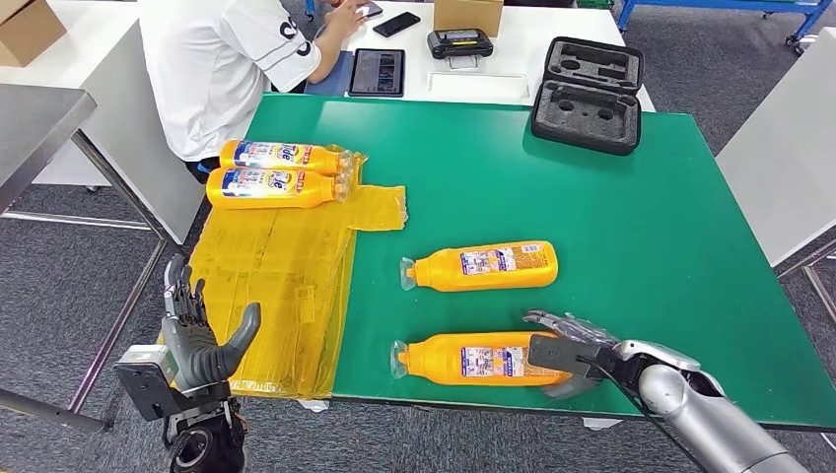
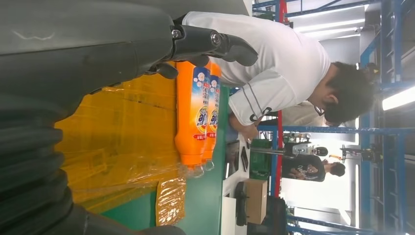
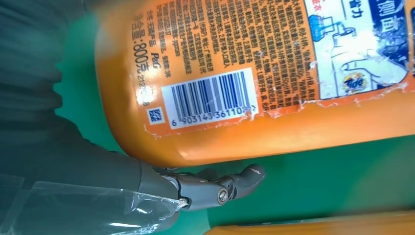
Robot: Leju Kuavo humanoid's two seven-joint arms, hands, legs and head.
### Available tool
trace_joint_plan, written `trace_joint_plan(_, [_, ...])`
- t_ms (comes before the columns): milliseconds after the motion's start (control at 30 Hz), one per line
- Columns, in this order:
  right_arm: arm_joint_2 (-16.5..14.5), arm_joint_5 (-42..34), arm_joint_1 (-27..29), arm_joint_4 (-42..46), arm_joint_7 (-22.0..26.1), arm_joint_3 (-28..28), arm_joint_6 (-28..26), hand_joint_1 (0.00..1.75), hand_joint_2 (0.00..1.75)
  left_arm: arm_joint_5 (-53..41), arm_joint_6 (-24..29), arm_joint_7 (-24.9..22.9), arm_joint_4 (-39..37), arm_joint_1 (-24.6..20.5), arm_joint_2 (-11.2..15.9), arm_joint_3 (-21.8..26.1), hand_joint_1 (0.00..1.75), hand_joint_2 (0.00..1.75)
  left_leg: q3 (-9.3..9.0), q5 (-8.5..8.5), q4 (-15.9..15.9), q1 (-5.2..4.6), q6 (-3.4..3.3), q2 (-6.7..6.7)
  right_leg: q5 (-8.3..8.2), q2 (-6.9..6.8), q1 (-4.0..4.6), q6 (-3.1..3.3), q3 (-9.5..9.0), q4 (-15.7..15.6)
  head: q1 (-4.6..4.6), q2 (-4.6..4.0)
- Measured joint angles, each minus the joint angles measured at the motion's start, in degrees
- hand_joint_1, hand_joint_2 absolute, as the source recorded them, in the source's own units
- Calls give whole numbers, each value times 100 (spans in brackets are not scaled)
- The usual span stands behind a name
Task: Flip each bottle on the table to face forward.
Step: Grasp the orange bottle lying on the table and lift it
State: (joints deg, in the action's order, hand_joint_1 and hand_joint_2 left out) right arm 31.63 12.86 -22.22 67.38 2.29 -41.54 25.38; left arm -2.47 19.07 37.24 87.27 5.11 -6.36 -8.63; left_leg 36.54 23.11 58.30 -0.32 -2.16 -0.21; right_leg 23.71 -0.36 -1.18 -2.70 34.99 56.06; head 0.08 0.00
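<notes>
Reaching over the near edge of the green counter (image 1: 611,197), the right hand (image 1: 567,347) lies at the base end of the nearest orange plastic bottle (image 1: 473,359), fingers spread along both sides of it; whether it grips yet, I cannot tell. Bottle lies on its side, barcode label up, cap pointing toward the yellow plastic sheet (image 1: 266,286). Risk: smooth round body may roll or slip off the edge if the fingers close off-centre. Second back-label bottle (image 1: 483,265) lies beyond. Left hand (image 1: 202,340) hovers wide and empty, off the counter.
</notes>
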Motion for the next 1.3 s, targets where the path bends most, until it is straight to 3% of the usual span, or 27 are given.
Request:
trace_joint_plan(767, [-198, 52, -405, -432, 224, -91, -72, 0, 175, -70, 34, -4, 9, 165, -2, 27, 0, 175, 2, 0, 0, 0, 0, -1, 0, -1, 0, 0, 1, 1, -1, 0])
trace_joint_plan(1300, [-90, -75, -350, -33, 154, -114, -13, 0, 175, -69, -37, -19, 16, 200, 0, 30, 0, 175, 2, 0, 0, 0, 0, -1, 0, -1, 0, 0, 1, 0, -1, 0])
